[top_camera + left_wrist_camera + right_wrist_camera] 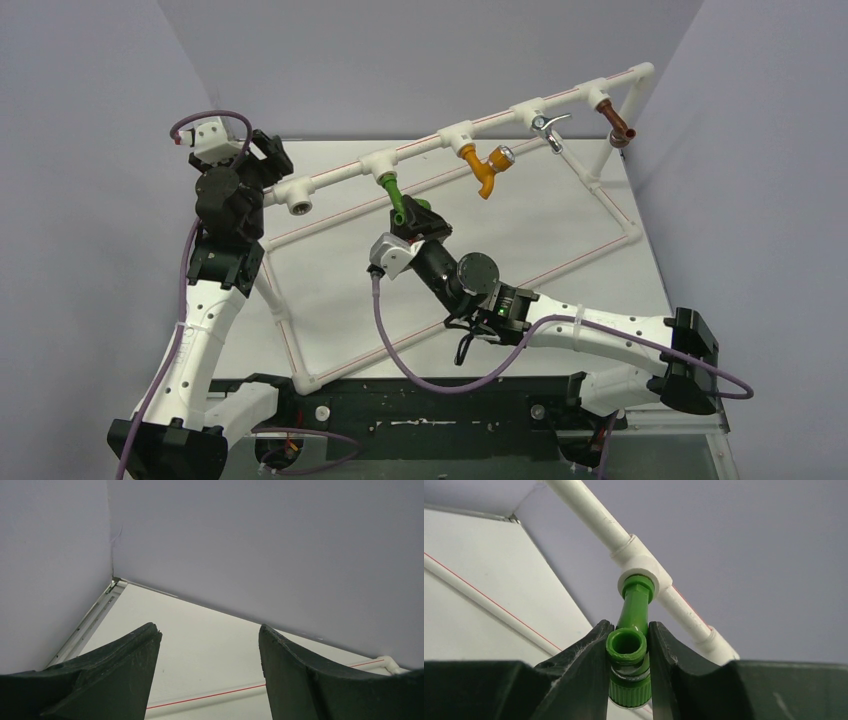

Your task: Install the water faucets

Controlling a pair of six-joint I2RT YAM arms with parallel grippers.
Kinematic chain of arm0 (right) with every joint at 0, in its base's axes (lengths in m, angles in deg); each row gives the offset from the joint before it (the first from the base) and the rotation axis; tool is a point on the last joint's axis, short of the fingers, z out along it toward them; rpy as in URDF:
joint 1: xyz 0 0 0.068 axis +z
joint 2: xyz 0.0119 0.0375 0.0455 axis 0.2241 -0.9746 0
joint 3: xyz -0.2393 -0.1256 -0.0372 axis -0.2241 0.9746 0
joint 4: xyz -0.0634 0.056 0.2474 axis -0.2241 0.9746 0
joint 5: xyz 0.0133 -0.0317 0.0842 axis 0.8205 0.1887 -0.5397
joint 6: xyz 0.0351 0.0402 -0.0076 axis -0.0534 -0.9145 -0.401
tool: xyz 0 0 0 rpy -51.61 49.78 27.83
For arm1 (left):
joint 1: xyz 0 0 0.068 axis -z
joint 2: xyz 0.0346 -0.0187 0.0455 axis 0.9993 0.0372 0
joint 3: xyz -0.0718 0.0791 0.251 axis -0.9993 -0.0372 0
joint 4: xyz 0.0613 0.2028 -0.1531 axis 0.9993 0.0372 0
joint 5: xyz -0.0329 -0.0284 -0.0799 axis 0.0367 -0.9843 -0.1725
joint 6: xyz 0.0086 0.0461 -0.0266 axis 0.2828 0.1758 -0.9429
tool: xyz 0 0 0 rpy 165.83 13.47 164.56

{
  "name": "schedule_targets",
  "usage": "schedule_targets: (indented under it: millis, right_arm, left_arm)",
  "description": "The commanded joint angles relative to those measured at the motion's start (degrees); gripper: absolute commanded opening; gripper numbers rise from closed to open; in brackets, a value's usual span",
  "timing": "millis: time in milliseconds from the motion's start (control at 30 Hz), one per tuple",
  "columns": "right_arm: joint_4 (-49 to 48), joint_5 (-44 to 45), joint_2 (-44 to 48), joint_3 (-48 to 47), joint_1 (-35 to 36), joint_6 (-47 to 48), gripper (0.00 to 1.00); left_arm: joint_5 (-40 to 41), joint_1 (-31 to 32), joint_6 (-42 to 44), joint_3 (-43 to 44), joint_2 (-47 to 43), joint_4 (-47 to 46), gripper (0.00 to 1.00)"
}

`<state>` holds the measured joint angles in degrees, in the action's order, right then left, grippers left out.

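From overhead I saw the whole table (330, 290); my right wrist view looked closely up at the same green faucet (636, 605).

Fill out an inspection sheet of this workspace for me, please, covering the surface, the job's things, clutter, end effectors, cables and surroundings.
Surface: white table carrying a white pipe frame with red stripes.
Job's things: green tap with its end in the second tee from the left; the leftmost tee is open, with no tap in it.
Clutter: nothing seen; an orange tap, a chrome tap and a brown fitting sit on the same pipe.
End effectors: right end effector shut on the green tap; left end effector open, holding nothing.
Cables: purple cable loops loosely from the right wrist over the table.
Surroundings: grey walls.
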<state>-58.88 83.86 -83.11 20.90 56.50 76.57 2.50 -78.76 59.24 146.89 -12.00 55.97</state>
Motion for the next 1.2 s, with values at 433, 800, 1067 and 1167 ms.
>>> schedule_targets:
  millis: [433, 800, 1067, 1167]
  right_arm:
    - [-31.4, 9.9, -1.8, 4.5, 0.7, -61.8, 0.00]
    - [-35.3, 18.9, 0.0, 7.4, -0.1, -93.9, 0.00]
    - [-27.3, 24.3, 0.9, 7.3, -0.5, -117.7, 0.00]
    - [-16.5, 26.7, 1.6, 5.0, -0.6, -128.6, 0.00]
  left_arm:
    - [-2.0, -0.3, 1.0, -4.7, 2.8, 15.7, 0.70]
    - [-2.0, -0.2, 1.0, -4.7, 2.7, 15.6, 0.70]
    - [-2.1, -0.2, 0.9, -4.7, 2.8, 15.5, 0.70]
    - [-2.1, -0.2, 0.9, -4.7, 2.8, 15.6, 0.70]
